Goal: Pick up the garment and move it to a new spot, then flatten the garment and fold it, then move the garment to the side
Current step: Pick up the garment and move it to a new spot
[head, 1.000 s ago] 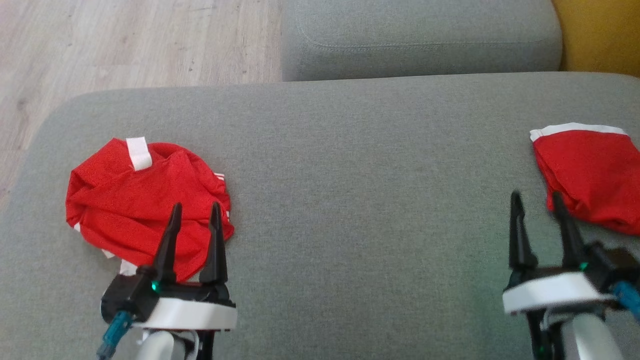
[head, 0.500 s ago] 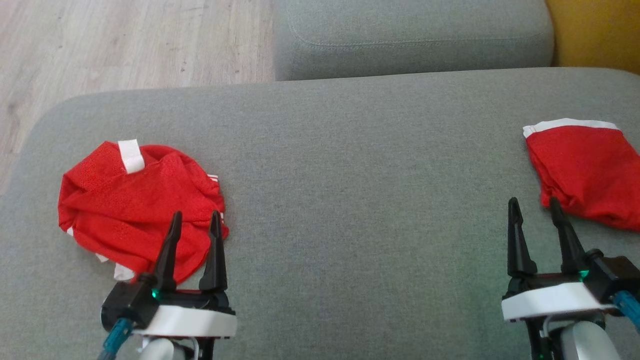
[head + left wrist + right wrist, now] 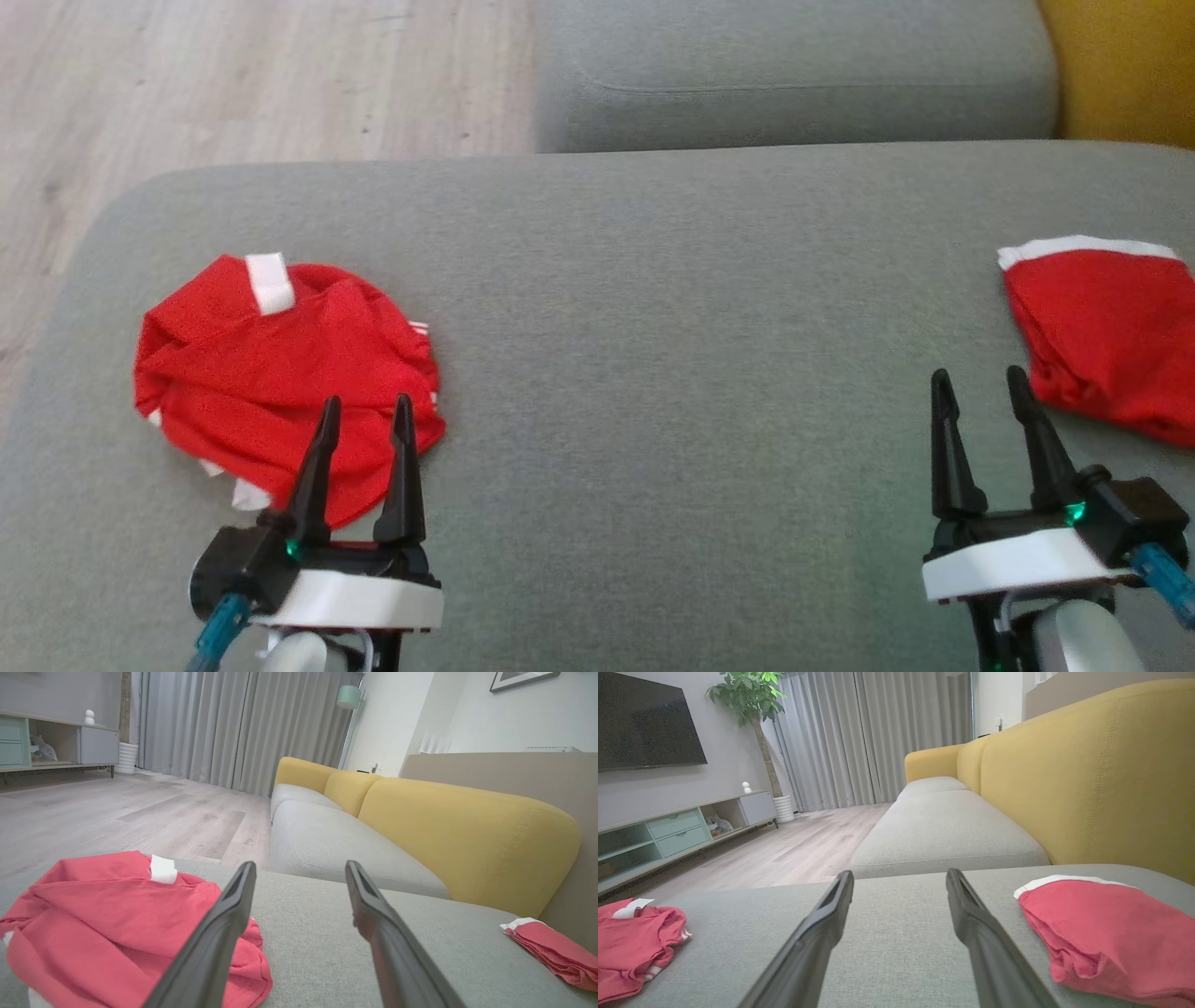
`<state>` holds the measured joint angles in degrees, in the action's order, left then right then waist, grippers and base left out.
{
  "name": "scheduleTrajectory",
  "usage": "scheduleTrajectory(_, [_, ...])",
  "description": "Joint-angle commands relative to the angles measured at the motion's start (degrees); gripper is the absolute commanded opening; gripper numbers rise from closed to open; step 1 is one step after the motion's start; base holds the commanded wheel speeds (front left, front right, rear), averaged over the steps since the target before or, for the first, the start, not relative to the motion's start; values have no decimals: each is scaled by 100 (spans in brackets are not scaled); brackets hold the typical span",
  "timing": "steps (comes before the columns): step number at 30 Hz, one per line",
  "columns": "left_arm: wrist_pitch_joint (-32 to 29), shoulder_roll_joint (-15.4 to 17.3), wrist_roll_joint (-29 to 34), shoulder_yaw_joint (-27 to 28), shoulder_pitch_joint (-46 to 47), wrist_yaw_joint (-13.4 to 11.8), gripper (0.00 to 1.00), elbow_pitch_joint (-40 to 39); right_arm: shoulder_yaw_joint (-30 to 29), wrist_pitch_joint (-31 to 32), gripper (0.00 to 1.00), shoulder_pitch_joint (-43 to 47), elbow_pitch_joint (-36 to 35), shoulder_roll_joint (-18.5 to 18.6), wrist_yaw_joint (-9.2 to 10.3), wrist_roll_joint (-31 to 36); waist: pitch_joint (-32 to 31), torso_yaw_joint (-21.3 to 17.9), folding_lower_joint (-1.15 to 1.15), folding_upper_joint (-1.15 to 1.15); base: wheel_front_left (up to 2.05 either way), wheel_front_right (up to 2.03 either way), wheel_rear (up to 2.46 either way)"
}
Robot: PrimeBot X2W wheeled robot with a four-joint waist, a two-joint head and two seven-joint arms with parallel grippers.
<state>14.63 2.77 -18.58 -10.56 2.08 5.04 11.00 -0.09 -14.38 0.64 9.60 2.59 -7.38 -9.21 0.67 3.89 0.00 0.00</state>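
garment (image 3: 280,373): red crumpled blob, left end of seat (image 3: 700,327), lying on it, not lifted
L claw (image 3: 366,403): wide open, empty, tips at garment's near-right edge; touching or not, can't tell
direction: garment sits ahead + left of L claw
R claw (image 3: 977,375): open, empty, well apart from garment, just beside folded red piece (image 3: 1111,336)
axis: roundish, no clear long axis imo
nearer arm: L, prob grabs first
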Motion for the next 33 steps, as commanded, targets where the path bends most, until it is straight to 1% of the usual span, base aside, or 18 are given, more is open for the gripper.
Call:
scheduleTrajectory(1, [37,10,53,181,209,-26,100,-166,193,-62,100,-114,-204,29,-11,-55,-14,132,0,0,0,0,0])
scheduleTrajectory(4, [37,10,68,198,207,-52,100,-167,285,-62,100,-93,-213,29,-11,-74,-41,347,0,0,0,0,0])
scheduleTrajectory(12, [37,10,168,282,131,-84,100,-177,624,-62,100,34,-267,29,-11,-190,-175,1076,0,0,0,0,0])
scheduleTrajectory(21, [37,10,275,396,8,-35,100,-133,907,-62,100,121,-219,29,-11,-320,-318,1761,0,0,0,0,0])
scheduleTrajectory(27, [37,10,330,458,-38,2,100,-121,1048,-62,100,169,-194,29,-11,-376,-369,1955,0,0,0,0,0])
scheduleTrajectory(33, [37,10,388,553,-21,41,100,-124,1116,-62,100,205,-161,29,-11,-322,-289,1943,0,0,0,0,0])
